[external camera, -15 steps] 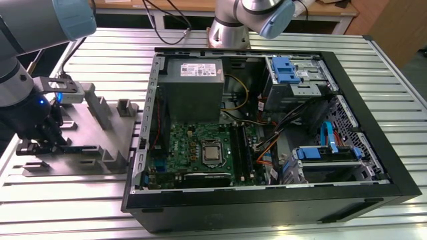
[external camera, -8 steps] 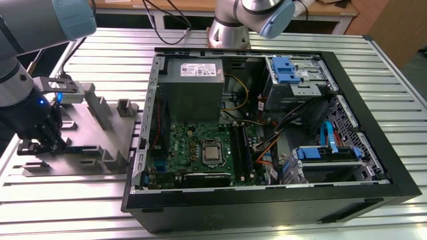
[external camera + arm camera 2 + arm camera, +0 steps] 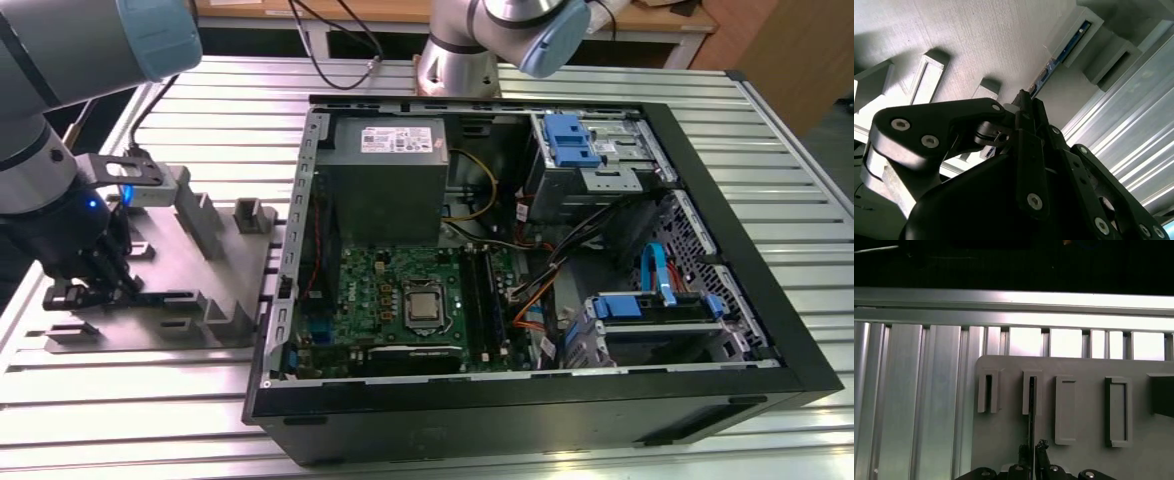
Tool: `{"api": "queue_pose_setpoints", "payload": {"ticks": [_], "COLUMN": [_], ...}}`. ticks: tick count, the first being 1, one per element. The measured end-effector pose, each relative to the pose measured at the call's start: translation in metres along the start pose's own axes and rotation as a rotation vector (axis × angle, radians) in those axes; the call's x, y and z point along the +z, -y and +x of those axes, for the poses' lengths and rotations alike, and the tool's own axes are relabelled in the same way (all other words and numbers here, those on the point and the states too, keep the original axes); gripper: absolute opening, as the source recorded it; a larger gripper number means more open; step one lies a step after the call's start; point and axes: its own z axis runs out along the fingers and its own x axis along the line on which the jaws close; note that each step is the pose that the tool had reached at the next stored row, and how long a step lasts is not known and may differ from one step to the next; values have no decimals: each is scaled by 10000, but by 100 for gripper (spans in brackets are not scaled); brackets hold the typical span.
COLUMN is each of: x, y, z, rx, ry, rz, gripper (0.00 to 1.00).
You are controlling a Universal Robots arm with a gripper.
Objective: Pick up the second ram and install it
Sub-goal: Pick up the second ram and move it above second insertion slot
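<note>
Though in slot, 1 ram nr gripper.

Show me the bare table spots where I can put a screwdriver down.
Free: the table slats nearer the camera than the fixture plate, on the exterior view's left of the computer case; also the strip at that view's right edge. Crowded: the plate's blocks, where the gripper sits, and inside the case.

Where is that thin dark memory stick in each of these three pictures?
Exterior view: the second ram sits on the grey fixture plate at the exterior view's left, under the gripper.
Second wrist view: a dark strip running from the gripper into a grey block.
First wrist view: a thin dark line ahead of the gripper.
Shared landmark: the grey fixture plate.
</note>
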Motion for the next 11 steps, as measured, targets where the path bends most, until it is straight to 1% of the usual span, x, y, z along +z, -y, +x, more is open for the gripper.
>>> {"api": "queue_pose_setpoints", "payload": {"ticks": [10, 11], "x": [0, -1], "y": [4, 4], "z": [0, 0], "rx": [0, 0], "ry": [-1, -1], "rz": [-1, -1], "gripper": [19, 17]}}
